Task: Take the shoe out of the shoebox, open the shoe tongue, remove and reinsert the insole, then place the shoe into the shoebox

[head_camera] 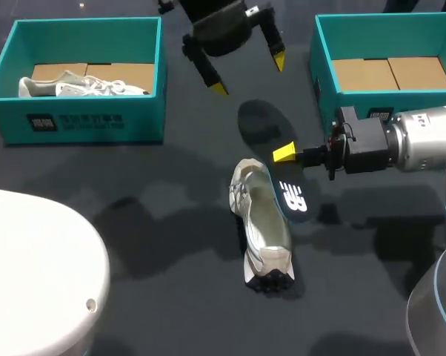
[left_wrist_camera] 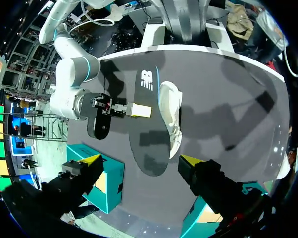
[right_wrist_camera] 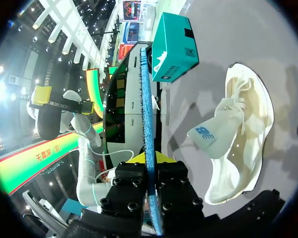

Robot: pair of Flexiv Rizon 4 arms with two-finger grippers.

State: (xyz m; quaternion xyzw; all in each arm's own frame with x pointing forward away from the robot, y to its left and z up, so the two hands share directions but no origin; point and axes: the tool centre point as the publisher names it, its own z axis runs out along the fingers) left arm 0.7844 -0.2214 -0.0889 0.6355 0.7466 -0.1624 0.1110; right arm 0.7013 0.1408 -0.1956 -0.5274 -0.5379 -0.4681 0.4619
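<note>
A cream sneaker [head_camera: 266, 222] [left_wrist_camera: 171, 114] [right_wrist_camera: 243, 129] lies on the dark table, its tongue pulled open. My right gripper [head_camera: 284, 153] [right_wrist_camera: 149, 158] is shut on the dark insole [head_camera: 293, 199] [left_wrist_camera: 147, 82] [right_wrist_camera: 146, 99], gripping its blue-edged side near the middle. It holds the insole roughly flat, well above the table beside the shoe. My left gripper [head_camera: 249, 74] [left_wrist_camera: 141, 161] hangs open and empty above the back of the table, between the two boxes.
A teal shoebox [head_camera: 134, 119] at the back left holds a second pale sneaker [head_camera: 82, 85]. Another teal shoebox [head_camera: 323, 74] at the back right shows only its cardboard floor. A white rounded body [head_camera: 30, 274] fills the near left corner.
</note>
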